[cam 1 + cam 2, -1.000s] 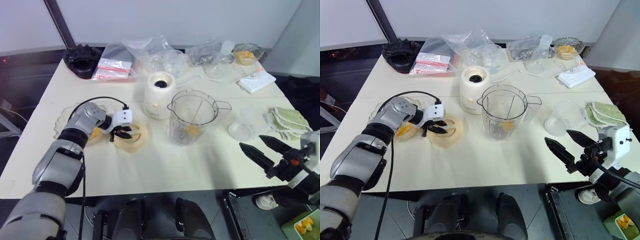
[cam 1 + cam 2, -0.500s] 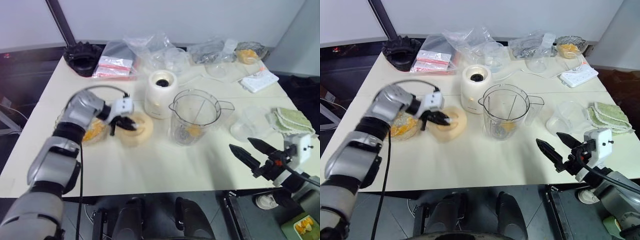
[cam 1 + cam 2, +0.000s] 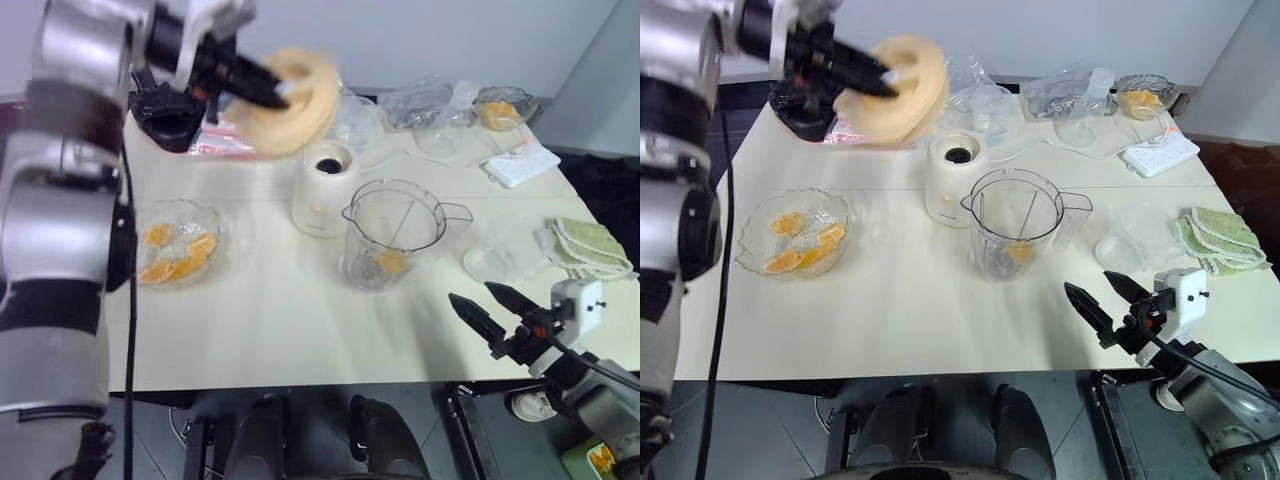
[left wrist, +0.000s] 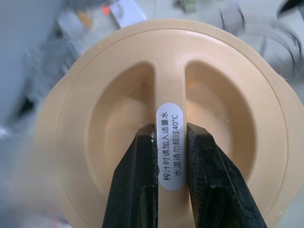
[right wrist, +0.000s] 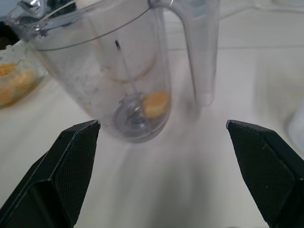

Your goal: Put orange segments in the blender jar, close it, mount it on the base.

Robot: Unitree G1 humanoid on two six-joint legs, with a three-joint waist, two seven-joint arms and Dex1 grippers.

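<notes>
The clear blender jar (image 3: 392,232) stands upright at mid-table with one orange segment (image 5: 156,104) by its blade. Just behind and left of it is the cream-white base (image 3: 323,188). More orange segments (image 3: 178,258) lie in a glass bowl (image 3: 205,222) at the left. My left gripper (image 3: 278,95) is raised high over the table's back left, shut on the centre rib of the round cream-yellow lid (image 4: 118,118). My right gripper (image 3: 470,293) hovers open at the table's front right edge, pointing at the jar and apart from it.
A small clear cup (image 3: 490,258) stands right of the jar, and green cloths (image 3: 585,245) lie at the right edge. At the back are plastic bags (image 3: 420,105), a black holder (image 3: 165,120), a white power strip (image 3: 512,160) and a bowl of fruit (image 3: 495,108).
My left gripper has lifted the lid off the table beside the bowl and carried it high up and toward the back. The right gripper has hardly moved.
</notes>
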